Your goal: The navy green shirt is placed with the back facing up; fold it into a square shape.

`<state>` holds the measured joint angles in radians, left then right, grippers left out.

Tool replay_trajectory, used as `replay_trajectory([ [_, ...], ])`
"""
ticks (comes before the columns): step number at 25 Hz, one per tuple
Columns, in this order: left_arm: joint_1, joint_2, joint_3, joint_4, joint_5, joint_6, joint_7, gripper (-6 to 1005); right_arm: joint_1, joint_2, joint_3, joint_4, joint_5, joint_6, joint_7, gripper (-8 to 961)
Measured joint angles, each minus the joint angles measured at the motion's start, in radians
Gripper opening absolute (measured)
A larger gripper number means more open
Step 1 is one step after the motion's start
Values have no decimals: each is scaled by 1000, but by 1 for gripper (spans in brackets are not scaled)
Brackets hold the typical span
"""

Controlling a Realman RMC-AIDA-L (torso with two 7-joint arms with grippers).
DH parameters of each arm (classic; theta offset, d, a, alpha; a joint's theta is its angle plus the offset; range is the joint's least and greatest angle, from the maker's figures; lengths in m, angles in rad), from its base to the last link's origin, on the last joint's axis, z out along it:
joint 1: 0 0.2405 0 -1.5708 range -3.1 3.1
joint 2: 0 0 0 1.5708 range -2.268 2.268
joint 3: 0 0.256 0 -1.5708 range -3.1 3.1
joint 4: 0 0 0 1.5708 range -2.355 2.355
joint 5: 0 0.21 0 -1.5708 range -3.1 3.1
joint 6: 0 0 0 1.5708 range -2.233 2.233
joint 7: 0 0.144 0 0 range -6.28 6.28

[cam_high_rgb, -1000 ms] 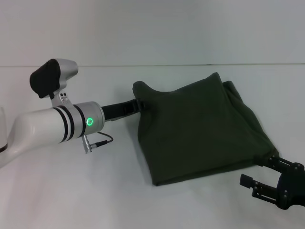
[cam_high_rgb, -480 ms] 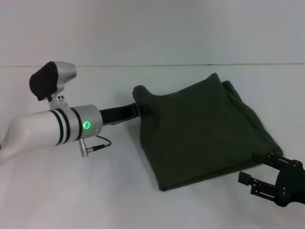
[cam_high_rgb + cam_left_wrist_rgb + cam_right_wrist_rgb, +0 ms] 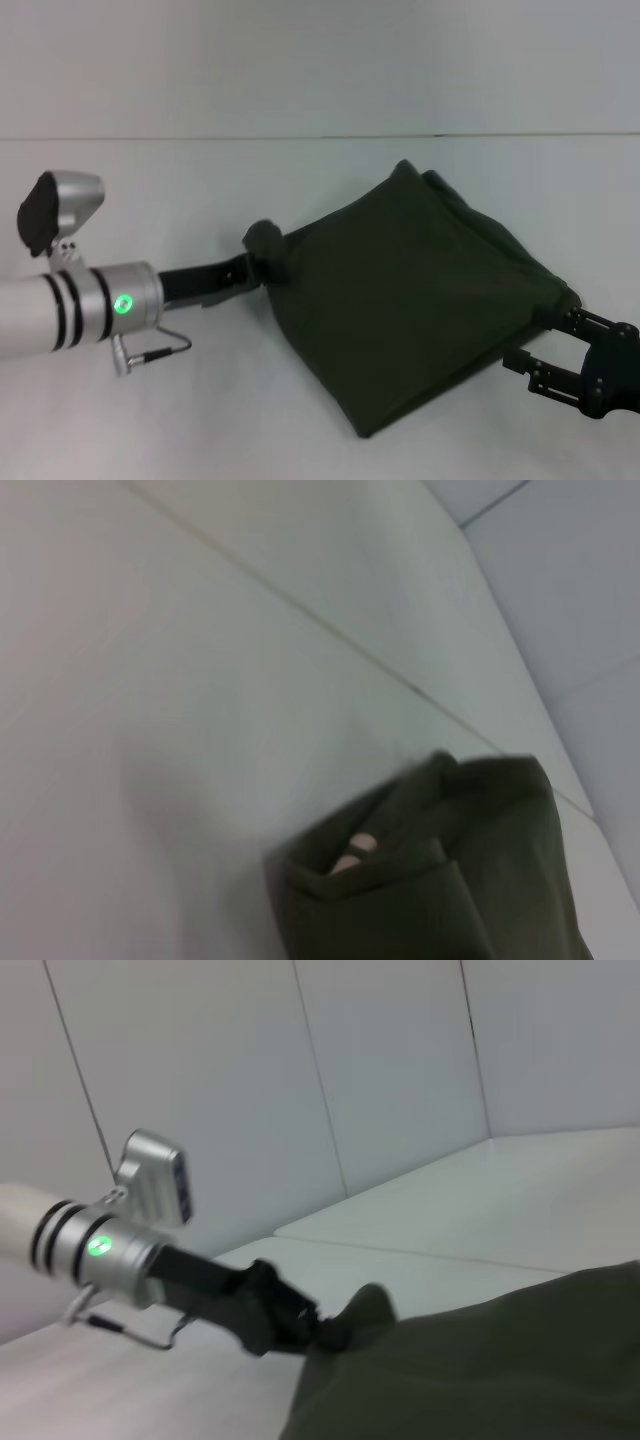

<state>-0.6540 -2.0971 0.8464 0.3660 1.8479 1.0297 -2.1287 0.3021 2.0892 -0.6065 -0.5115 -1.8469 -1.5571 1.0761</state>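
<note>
Head view: the left jaws clamp the navy green shirt (image 3: 410, 300) over a white table (image 3: 200, 420).

Head camera looks down; both wrist cameras share the shirt (image 3: 420, 300).

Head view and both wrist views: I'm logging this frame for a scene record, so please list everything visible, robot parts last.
navy green shirt: one, dark olive green, folded and lying on the table, held at its left corner.
table: one, white, under the shirt and both arms.
wall: white panels behind the table.
left tool: one, black on a white and silver arm with a green light, shut on the shirt's bunched left corner.
right tool: one, black, at the shirt's right corner near the table's right edge, open.
</note>
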Motion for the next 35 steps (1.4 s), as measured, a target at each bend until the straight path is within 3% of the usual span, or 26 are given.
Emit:
replay_trajectory([
  [4,39,5,-65,28,90,91,-45,75,9,-2,7,-4,0,0,23,786],
  [8,74,16,-220,71,236,188,-83,75,15,-3,9,-5,0,-1,32,786],
  [12,87,23,-254,97,275,204,-94,74,24,-2,10,-6,0,1,33,787],
  [16,75,32,-265,107,298,170,-97,74,30,0,10,-5,-1,1,34,787],
  [22,12,37,-251,109,295,-13,-81,71,37,0,10,1,-2,1,34,787],
  [28,-55,20,-249,102,294,-132,-21,98,37,0,10,5,-2,2,35,787],
  [35,-68,-21,-252,107,291,-200,5,129,38,0,5,7,-2,5,35,787],
])
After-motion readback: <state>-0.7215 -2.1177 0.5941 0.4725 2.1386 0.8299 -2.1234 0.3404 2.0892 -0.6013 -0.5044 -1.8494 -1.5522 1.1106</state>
